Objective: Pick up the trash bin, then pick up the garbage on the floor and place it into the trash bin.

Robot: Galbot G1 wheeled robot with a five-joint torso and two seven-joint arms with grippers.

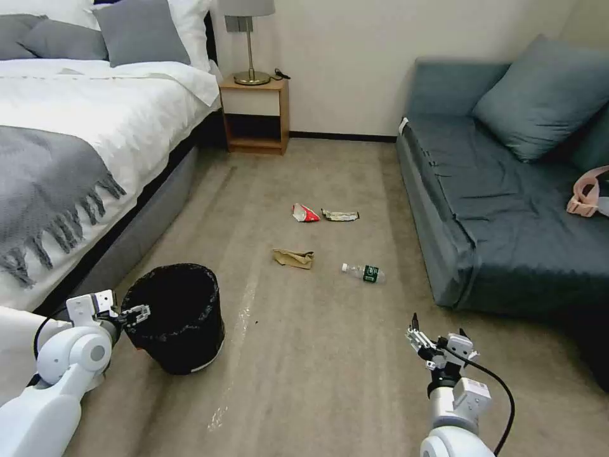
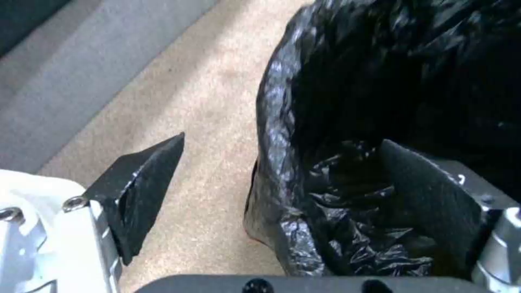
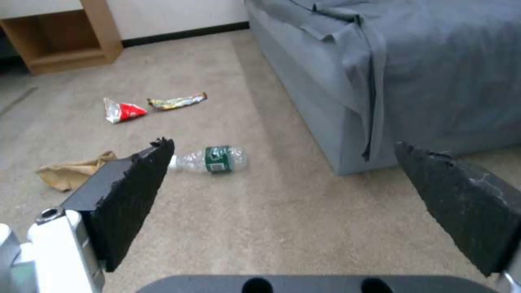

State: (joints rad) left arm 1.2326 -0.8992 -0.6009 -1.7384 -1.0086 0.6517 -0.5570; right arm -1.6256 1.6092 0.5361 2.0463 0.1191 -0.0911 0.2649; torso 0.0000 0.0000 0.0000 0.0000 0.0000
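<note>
Your left gripper (image 1: 134, 313) sits at the lower left of the head view, jaws apart and straddling the near rim of the trash bin (image 1: 181, 317); in the left wrist view one finger (image 2: 429, 203) is inside the black liner and the other outside over carpet, neither clamped. The bin stands on the floor beside the bed (image 1: 76, 139). Your right gripper (image 1: 438, 343) hovers at lower right, jaws wide apart and empty. Mid-frame lie the paper bag (image 1: 294, 258), bottle (image 1: 363, 273), red packet (image 1: 304, 213) and foil wrapper (image 1: 340, 216).
</note>
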